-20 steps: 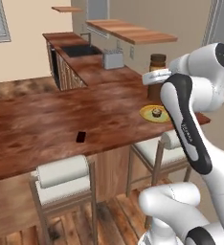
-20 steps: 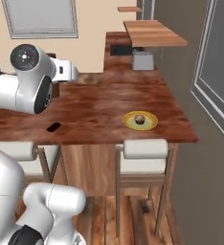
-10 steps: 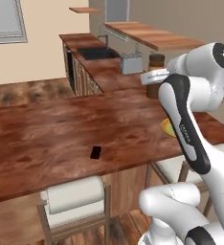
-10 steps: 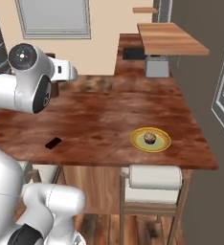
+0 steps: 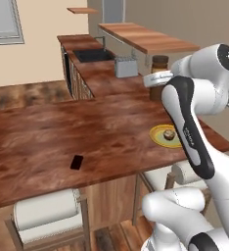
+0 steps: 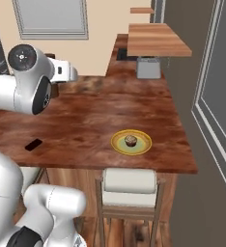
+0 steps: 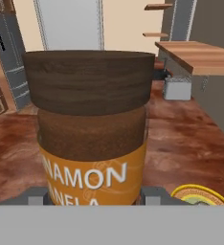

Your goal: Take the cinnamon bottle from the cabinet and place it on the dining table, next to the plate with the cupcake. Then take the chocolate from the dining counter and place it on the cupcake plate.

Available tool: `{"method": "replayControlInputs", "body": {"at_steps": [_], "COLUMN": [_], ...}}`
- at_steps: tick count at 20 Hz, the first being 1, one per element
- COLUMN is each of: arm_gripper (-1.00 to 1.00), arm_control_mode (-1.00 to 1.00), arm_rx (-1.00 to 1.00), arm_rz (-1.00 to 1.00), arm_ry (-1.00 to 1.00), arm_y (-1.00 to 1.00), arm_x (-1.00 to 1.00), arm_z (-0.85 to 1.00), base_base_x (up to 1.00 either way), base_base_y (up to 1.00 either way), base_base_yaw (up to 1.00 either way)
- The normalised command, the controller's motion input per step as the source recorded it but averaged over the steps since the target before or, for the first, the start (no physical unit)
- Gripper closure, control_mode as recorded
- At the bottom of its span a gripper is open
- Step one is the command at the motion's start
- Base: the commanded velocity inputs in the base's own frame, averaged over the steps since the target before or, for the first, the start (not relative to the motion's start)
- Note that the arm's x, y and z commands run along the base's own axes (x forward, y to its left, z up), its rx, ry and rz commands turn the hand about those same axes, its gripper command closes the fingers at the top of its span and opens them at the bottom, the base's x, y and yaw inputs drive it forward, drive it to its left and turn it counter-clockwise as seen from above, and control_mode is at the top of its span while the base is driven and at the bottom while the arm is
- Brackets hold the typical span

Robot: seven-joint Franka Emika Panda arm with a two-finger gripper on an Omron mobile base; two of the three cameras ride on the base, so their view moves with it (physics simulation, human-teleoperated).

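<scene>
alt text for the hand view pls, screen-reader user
A cinnamon bottle with a dark brown cap and an orange label fills the middle of the frame, gripped between the gripper fingers around its middle. Behind it stretches the reddish-brown dining table, with the edge of the yellow plate at lower right.

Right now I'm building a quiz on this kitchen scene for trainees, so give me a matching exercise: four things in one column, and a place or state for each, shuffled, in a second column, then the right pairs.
Things
1. cinnamon bottle
2. cupcake
3. chocolate
4. plate

Places or states
A. lies flat on the dining table, near its front edge, apart from the plate
B. held in the gripper, up above the table
C. sits on the yellow plate
D. rests on the dining table, carrying the cupcake

Pairs: 1-B, 2-C, 3-A, 4-D
</scene>
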Motion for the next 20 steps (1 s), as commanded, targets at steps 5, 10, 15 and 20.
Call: {"method": "replayControlInputs", "body": {"at_steps": [5,10,15,20], "arm_gripper": [1.00,1.00,1.00,1.00], "arm_control_mode": [1.00,1.00,-1.00,-1.00], "arm_rx": [0.00,0.00,0.00,0.00], "arm_rz": [0.00,0.00,-0.01,-0.15], "arm_ry": [0.00,0.00,0.00,0.00], "arm_y": [0.00,0.00,0.00,-0.08], "arm_x": [0.00,0.00,0.04,1.00], "arm_z": [0.00,0.00,-0.13,-0.84], "base_base_x": [0.39,0.36,0.00,0.00], "base_base_y": [-0.02,0.00,0.00,0.00], "base_base_yaw": [0.00,0.00,0.00,0.00]}}
